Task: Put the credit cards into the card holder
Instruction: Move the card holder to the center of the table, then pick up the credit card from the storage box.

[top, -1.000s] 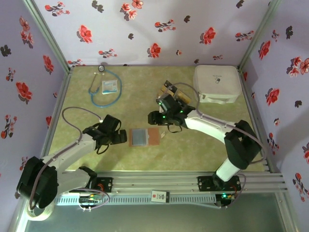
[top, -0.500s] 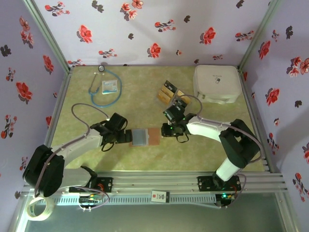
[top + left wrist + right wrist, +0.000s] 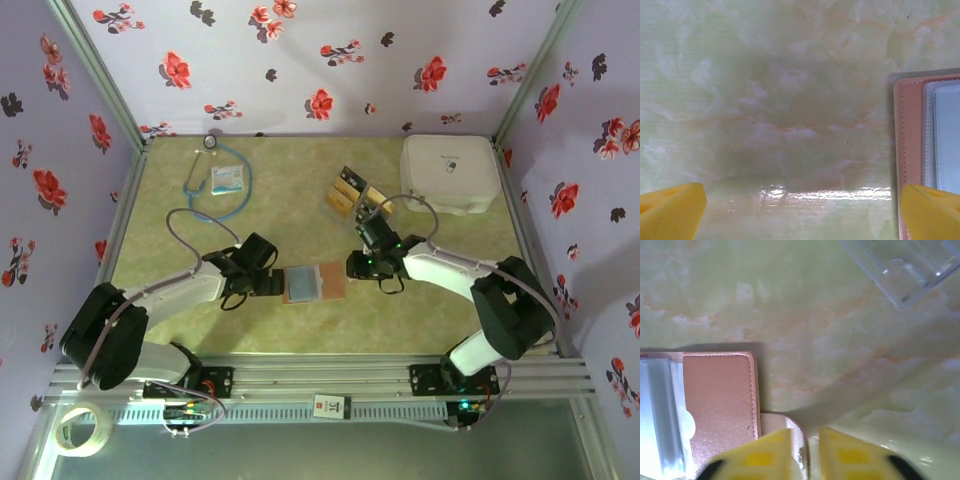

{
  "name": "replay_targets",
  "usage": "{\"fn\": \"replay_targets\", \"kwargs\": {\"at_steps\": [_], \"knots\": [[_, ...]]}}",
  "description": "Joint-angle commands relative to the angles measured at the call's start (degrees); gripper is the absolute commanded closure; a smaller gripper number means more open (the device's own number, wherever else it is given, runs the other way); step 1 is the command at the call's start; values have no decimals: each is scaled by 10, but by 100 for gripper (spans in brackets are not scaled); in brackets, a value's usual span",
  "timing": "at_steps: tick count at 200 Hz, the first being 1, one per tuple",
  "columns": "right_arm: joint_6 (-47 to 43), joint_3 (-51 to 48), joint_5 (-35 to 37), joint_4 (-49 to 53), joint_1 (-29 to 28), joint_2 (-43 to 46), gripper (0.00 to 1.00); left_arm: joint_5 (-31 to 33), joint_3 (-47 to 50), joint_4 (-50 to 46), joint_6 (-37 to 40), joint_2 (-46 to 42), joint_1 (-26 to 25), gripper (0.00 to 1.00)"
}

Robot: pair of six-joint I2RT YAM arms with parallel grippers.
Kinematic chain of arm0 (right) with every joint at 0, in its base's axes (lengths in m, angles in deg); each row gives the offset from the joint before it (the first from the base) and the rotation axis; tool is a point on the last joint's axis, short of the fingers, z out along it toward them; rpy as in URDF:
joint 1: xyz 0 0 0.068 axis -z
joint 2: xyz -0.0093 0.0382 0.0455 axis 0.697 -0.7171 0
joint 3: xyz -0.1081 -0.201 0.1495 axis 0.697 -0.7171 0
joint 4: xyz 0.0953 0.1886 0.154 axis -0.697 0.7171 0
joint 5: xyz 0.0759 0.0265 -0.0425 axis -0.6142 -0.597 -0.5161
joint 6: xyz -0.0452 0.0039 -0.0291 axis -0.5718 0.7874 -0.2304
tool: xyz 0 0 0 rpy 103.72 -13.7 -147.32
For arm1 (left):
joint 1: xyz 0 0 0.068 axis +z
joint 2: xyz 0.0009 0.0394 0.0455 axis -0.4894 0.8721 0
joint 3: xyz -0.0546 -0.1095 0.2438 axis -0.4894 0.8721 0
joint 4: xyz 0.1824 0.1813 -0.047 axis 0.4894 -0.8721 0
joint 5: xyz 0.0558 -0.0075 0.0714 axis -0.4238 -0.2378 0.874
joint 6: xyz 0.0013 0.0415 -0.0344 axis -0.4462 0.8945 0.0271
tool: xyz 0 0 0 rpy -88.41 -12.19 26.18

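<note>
Green marbled surface (image 3: 300,160) inside floral-papered walls (image 3: 300,60). The holder (image 3: 315,282) lies open and flat near the middle front, between the two tools. Its right half shows reddish-brown leather, its left half a greyish slot panel. In the right wrist view the leather has a stitched edge and rounded corners, with a clear pocket over the grey part. The left wrist view shows the same stitched border and layered pale slots along the holder's left edge. The left tool (image 3: 272,284) is just beside the holder's left edge, jaws wide open, nothing between them; one finger overlaps the holder's corner in the left wrist view. The right tool (image 3: 358,266) is at the holder's right edge, jaws narrow. The holder's tan closing strap with a rounded end sits at its fingertips (image 3: 760,457); can't tell if it's actually clamped. The cards (image 3: 350,192), tan and black, are stacked further back, apart from the holder. White case (image 3: 450,172) back right, stethoscope (image 3: 200,195) and packet (image 3: 228,180) back left.
</note>
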Motion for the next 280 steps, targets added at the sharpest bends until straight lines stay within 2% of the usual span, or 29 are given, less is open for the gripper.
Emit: {"fn": "replay_targets", "kwargs": {"at_steps": [1, 23, 46, 74, 102, 121, 134, 146, 183, 280], "knots": [[-21, 36, 20, 52, 6, 46, 52, 3, -15, 2, -5, 6, -4, 0], [-56, 98, 73, 111, 13, 71, 44, 5, -11, 6, -5, 4, -5, 0], [-110, 171, 141, 156, 20, 67, 42, 5, -8, 10, -5, 4, -5, 0], [-167, 247, 238, 191, 21, 24, 42, 5, -6, 13, -2, 4, -5, 0], [-221, 301, 269, 205, 22, -34, 42, 5, -6, 13, 2, 4, -4, 0], [-243, 355, 258, 249, 24, -85, 42, 5, -8, 15, 7, 6, -4, 0], [-252, 391, 258, 285, 25, -122, 46, 5, -9, 16, 10, 9, -3, 0], [-263, 404, 239, 296, 25, -142, 49, 5, -12, 16, 14, 12, -3, 0], [-279, 432, 251, 318, 25, -193, 52, 5, -16, 13, 27, 10, 2, 0], [-275, 417, 230, 312, 24, -215, 52, -3, -5, 26, 32, -7, 11, 0]]}}
